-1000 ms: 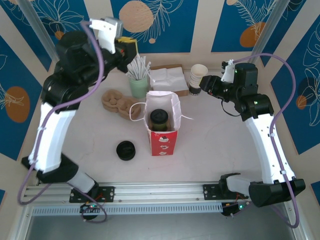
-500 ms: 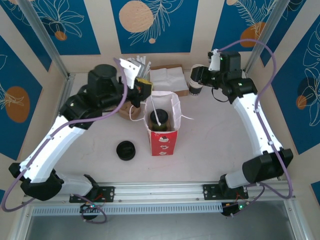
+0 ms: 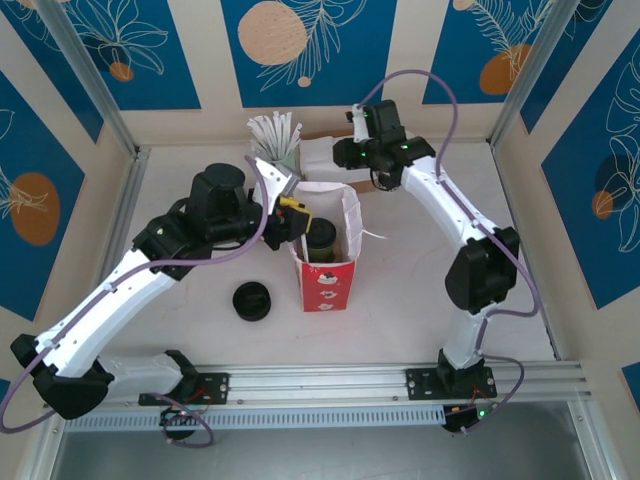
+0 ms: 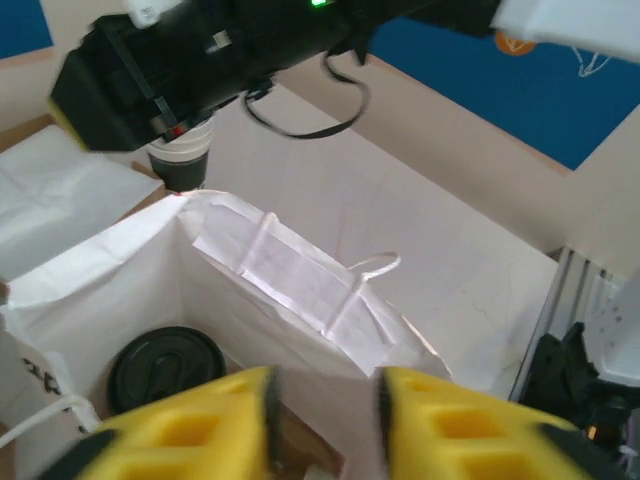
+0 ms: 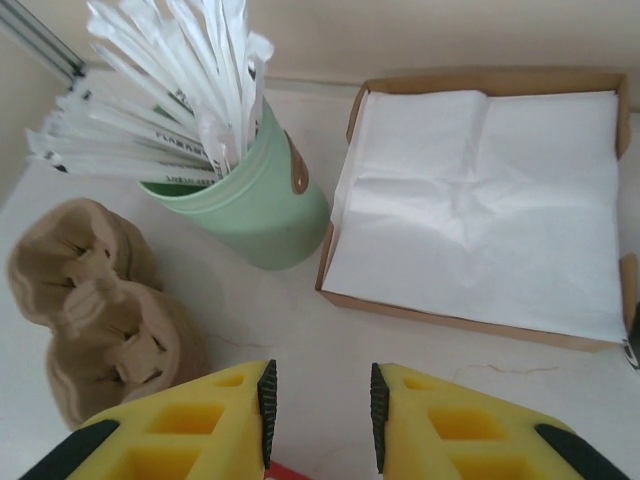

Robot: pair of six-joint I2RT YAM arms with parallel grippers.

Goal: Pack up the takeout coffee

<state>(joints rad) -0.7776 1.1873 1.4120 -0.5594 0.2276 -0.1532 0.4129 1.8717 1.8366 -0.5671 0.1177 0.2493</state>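
The takeout coffee stands inside the red-and-white paper bag (image 3: 325, 270); its black lid (image 3: 320, 238) shows through the open top, and the left wrist view looks down on the lid (image 4: 165, 365) between the bag's white walls (image 4: 300, 270). My left gripper (image 3: 292, 218) hovers at the bag's left rim, open (image 4: 322, 420), with a white straw just let go into the bag below its yellow fingers. My right gripper (image 3: 345, 165) reaches over the back of the table just behind the bag, open (image 5: 320, 410) toward the straws and napkins, with nothing between its fingers.
A green cup of wrapped straws (image 5: 250, 195) and a cardboard tray of white napkins (image 5: 480, 200) sit at the back. A brown pulp cup carrier (image 5: 90, 320) lies to the left. Stacked lidless cups (image 4: 182, 165) stand behind the bag. A loose black lid (image 3: 251, 300) lies front left.
My right arm swung left from the stacked cups to behind the bag. My left arm came down from the straw cup to the bag's left rim.
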